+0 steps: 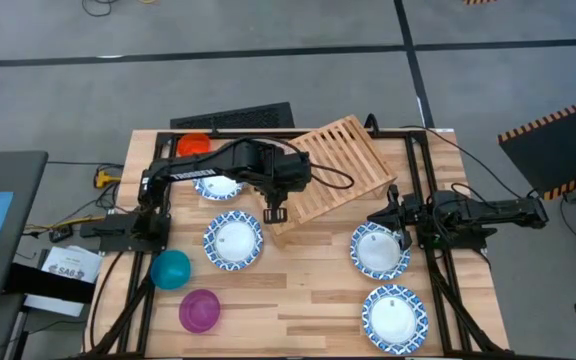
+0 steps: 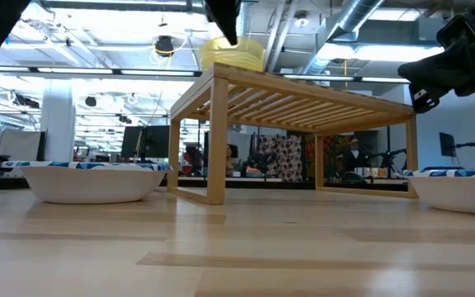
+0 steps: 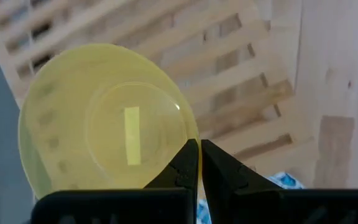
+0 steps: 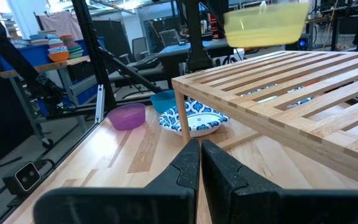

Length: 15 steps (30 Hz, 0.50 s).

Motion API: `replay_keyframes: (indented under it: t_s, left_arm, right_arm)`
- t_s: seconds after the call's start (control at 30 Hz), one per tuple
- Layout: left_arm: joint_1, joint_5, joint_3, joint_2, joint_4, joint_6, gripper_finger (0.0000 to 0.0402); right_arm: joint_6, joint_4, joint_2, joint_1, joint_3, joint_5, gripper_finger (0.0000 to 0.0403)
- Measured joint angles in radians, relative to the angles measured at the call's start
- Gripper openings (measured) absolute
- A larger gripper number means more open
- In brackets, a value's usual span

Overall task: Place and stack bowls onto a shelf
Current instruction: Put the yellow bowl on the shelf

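Note:
My left gripper is shut on the yellow bowl, above the near-left corner of the wooden slatted shelf. The low view shows that bowl over the shelf top. The shelf stands on its legs on the table. My right gripper is shut on nothing and waits right of the shelf, above a blue-rimmed bowl. Other patterned bowls sit on the table, as do the teal, purple and orange bowls. My left gripper pinches the yellow bowl's rim between its two fingers, coming from above and pointing down. The bowl sits about level and open side up, lifted above the shelf's slats, as the right wrist view shows.
A black mat lies on the floor beyond the table's far edge. Dark frame rails run along both sides of the table. Bare tabletop lies between the left and right bowls near the front.

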Motion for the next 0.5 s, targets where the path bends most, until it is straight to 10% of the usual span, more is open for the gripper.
replay_keyframes:
  t_s: [0.5]
  left_arm:
    - [0.006, -0.027, 0.000, -0.004, 0.005, -0.126, 0.0000]
  right_arm:
    - [0.000, 0.000, 0.000, 0.000, 0.000, 0.000, 0.0044]
